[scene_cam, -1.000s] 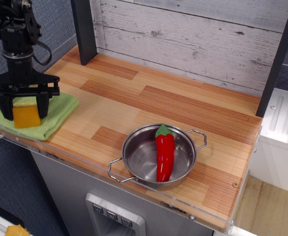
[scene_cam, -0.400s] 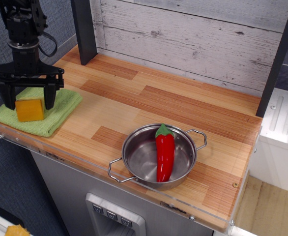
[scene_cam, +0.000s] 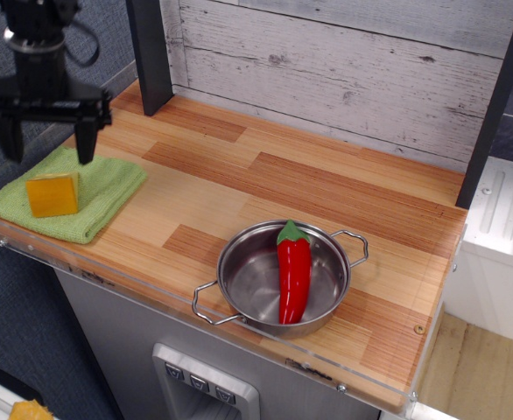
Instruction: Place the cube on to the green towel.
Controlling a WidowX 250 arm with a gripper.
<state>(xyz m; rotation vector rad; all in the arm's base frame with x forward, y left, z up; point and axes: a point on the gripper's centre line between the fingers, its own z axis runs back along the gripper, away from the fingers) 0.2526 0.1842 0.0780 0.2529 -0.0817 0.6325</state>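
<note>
The yellow-orange cube (scene_cam: 52, 194) rests on the light green towel (scene_cam: 108, 188) at the left front of the wooden counter. My gripper (scene_cam: 48, 144) hangs above the towel, a little above and behind the cube. Its two black fingers (scene_cam: 85, 133) are spread wide apart and hold nothing. Nothing touches the cube.
A steel pot (scene_cam: 248, 284) with two handles stands at the front middle of the counter, with a red pepper (scene_cam: 293, 271) lying in it. A dark post (scene_cam: 150, 52) stands at the back left. A grey plank wall runs along the back.
My gripper has risen straight up off the cube, fingers still spread. The cube stays on the towel where it was let go.
</note>
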